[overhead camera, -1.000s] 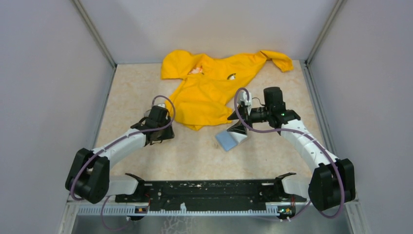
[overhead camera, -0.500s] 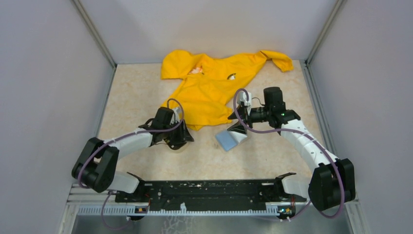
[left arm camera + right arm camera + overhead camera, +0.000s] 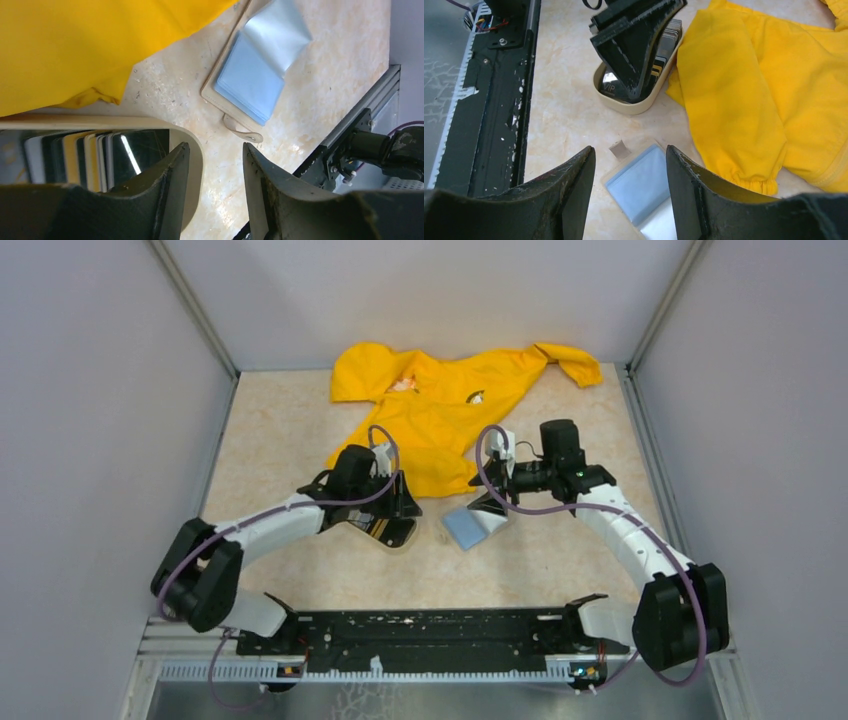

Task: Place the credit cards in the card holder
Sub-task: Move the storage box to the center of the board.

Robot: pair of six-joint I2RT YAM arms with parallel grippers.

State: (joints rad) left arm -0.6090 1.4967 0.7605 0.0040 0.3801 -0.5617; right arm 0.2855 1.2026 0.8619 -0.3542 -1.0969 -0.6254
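Observation:
The card holder (image 3: pixel 465 528) lies open on the table, its bluish clear pockets (image 3: pixel 644 187) facing up and its snap tab (image 3: pixel 620 149) pointing toward the tray. The credit cards (image 3: pixel 95 155) stand as a striped stack inside a beige oval tray (image 3: pixel 398 537) just left of the holder. My left gripper (image 3: pixel 215 147) is open and hovers above the tray's end rim (image 3: pixel 196 150), with neither finger in the tray or against the cards. My right gripper (image 3: pixel 630 148) hangs open right over the holder, holding nothing.
A yellow jacket (image 3: pixel 440 410) is spread across the back of the table, its hem reaching down to the tray and the holder. The black rail (image 3: pixel 430 630) of the arm bases runs along the near edge. Grey walls enclose both sides.
My left arm has swung right toward the card holder, and the tray of cards has come along with it. The right arm has stayed put.

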